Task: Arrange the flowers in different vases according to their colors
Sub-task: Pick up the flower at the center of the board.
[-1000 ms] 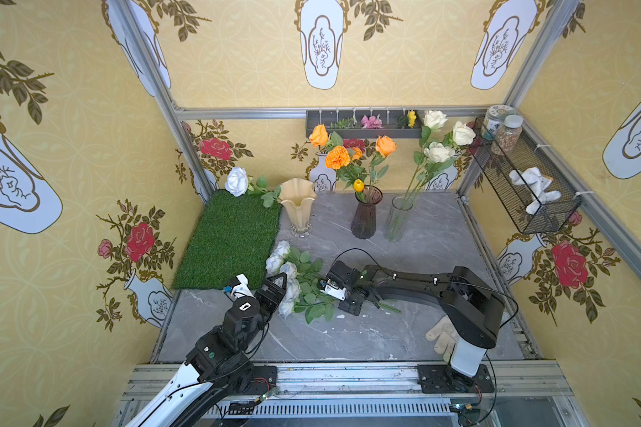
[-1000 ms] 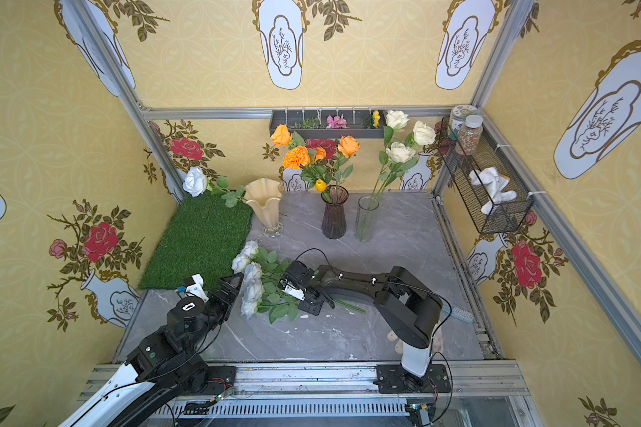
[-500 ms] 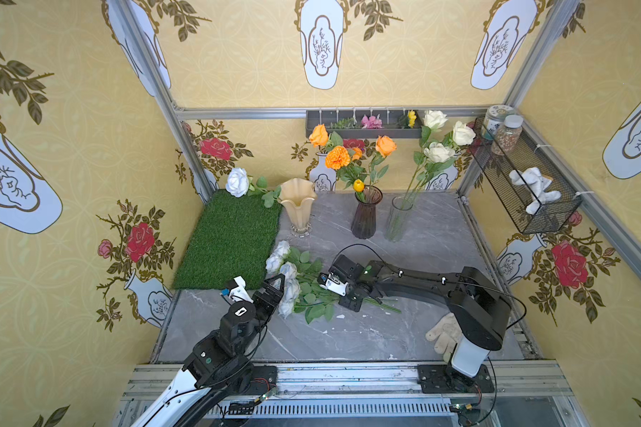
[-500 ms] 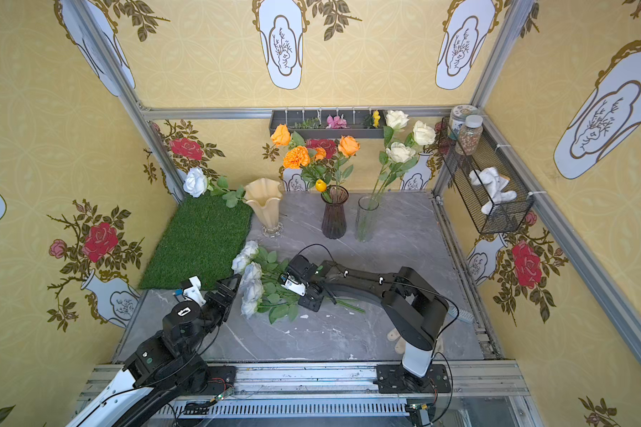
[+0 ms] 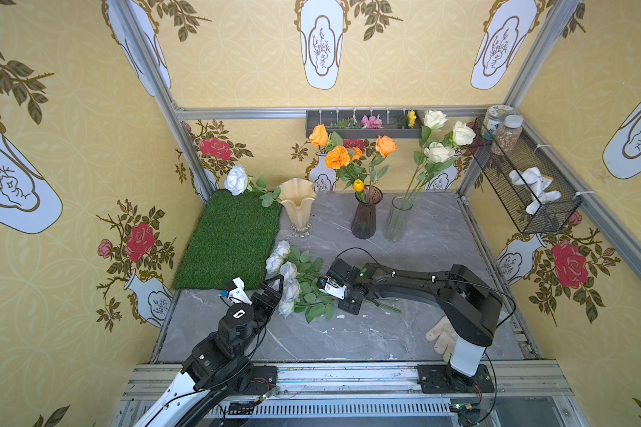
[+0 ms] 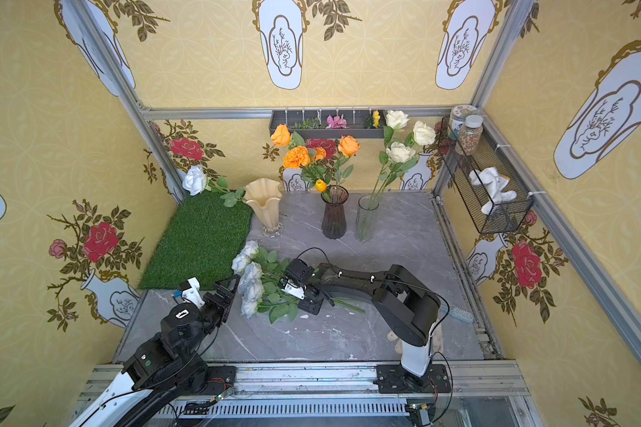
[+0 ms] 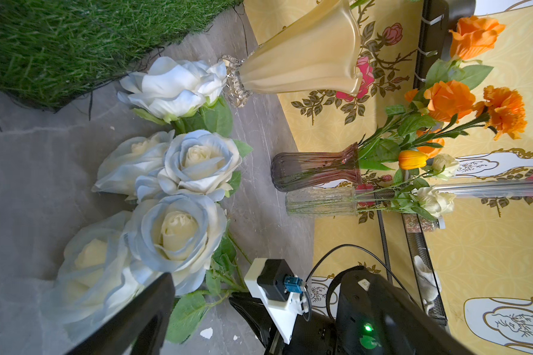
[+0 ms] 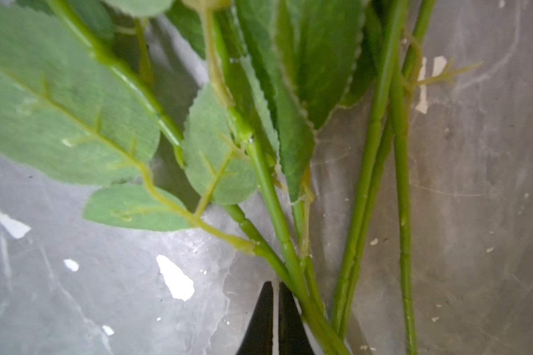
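Note:
Several pale blue-white roses (image 5: 285, 273) (image 6: 250, 281) (image 7: 179, 166) lie bunched on the grey table. My left gripper (image 5: 276, 288) (image 6: 230, 292) (image 7: 197, 316) stands open right beside their heads. My right gripper (image 5: 348, 305) (image 6: 309, 307) (image 8: 276, 287) is shut over their stems (image 8: 293, 267), which run along one finger (image 8: 290, 322), not between the two. The cream-amber vase (image 5: 297, 201) stands at the back, and another blue-white rose (image 5: 236, 180) stands in that vase, leaning out over the mat. The purple vase (image 5: 365, 218) holds orange flowers (image 5: 336, 157) and a yellow tulip (image 5: 358, 185). The clear cylinder (image 5: 398, 218) holds cream-white roses (image 5: 437, 151).
A green grass mat (image 5: 230, 236) covers the back left of the table. A wire basket (image 5: 522, 173) with jars and a cloth hangs on the right wall. A grey shelf (image 5: 363, 127) with small sprigs is on the back wall. A glove (image 5: 441, 334) lies by the right arm's base.
My left arm has stayed almost still beside the rose heads. My right gripper has stayed over the stems with almost no shift.

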Motion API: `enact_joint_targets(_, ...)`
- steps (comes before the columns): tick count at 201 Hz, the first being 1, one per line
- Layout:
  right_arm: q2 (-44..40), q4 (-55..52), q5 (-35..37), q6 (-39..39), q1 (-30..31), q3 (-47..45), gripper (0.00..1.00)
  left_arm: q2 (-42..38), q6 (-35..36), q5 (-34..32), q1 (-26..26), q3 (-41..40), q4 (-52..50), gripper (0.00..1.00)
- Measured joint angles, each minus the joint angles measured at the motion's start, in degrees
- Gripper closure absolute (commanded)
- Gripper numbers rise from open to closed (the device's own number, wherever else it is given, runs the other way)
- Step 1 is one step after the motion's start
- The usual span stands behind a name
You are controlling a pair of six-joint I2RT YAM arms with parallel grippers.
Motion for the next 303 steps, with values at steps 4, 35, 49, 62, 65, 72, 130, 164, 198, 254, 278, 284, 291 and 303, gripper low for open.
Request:
enact_joint_targets(4, 0.1, 0.0, 0.1, 0.0, 0.0, 0.0, 0.92, -0.1, 0.0, 0.0, 0.0, 0.0, -0.1, 0.0)
enact_joint_targets(35, 0.7, 0.0, 0.4, -0.2, -0.2, 0.2, 1.0, -0.4, 0.0, 0.0, 0.0, -0.1, -0.2, 0.0)
enact_joint_targets(49, 0.6, 0.0, 0.5, -0.3, -0.3, 0.5, 1.0, -0.5, 0.0, -0.1, 0.0, -0.1, -0.2, 0.0)
enact_joint_targets(62, 0.4, -0.2, 0.5, -0.5, -0.4, 1.0, 1.0, -0.5, 0.0, -0.2, 0.0, -0.1, -0.2, 0.0)
enact_joint_targets(65, 0.3, -0.3, 0.5, -0.5, -0.5, 1.1, 1.0, -0.5, 0.0, -0.2, 0.0, -0.1, -0.2, 0.0)
enact_joint_targets(72, 0.0, -0.3, 0.3, -0.5, -0.6, 1.5, 1.0, -0.5, 0.0, -0.2, 0.0, -0.1, -0.2, 0.0)
enact_joint_targets(130, -4.5, -0.7, -5.6, 0.5, -5.4, 4.3, 0.91, -1.0, 0.0, -0.2, 0.0, -0.3, -0.3, 0.0)
enact_joint_targets(164, -4.5, -1.9, -6.7, 0.8, -7.5, 4.5, 0.71, -1.3, 0.0, -0.2, 0.0, -0.4, -0.2, 0.0)
enact_joint_targets(198, -1.7, -1.9, -6.7, 1.0, -9.3, 4.7, 0.66, -1.4, 0.0, -0.2, 0.0, -0.4, -0.3, 0.0)
enact_joint_targets(254, 3.3, -1.3, -4.9, 0.3, -10.2, 7.3, 0.68, -1.7, 0.0, -0.2, 0.0, -0.6, -0.3, 0.0)
enact_joint_targets(278, 4.9, -0.9, -3.8, 0.2, -10.6, 8.3, 0.68, -1.8, 0.0, -0.2, 0.0, -0.7, -0.3, 0.0)
enact_joint_targets(284, 5.2, -0.7, -3.8, 0.1, -10.6, 8.3, 0.68, -1.9, 0.0, -0.2, 0.0, -0.7, -0.3, 0.0)
enact_joint_targets(291, 5.6, -0.5, -3.8, 0.0, -10.5, 8.3, 0.68, -2.0, 0.0, -0.2, 0.0, -0.7, -0.3, 0.0)
enact_joint_targets(303, 6.2, -0.2, -3.7, -0.1, -10.5, 8.3, 0.68, -2.1, 0.0, -0.2, 0.0, -0.7, -0.3, 0.0)
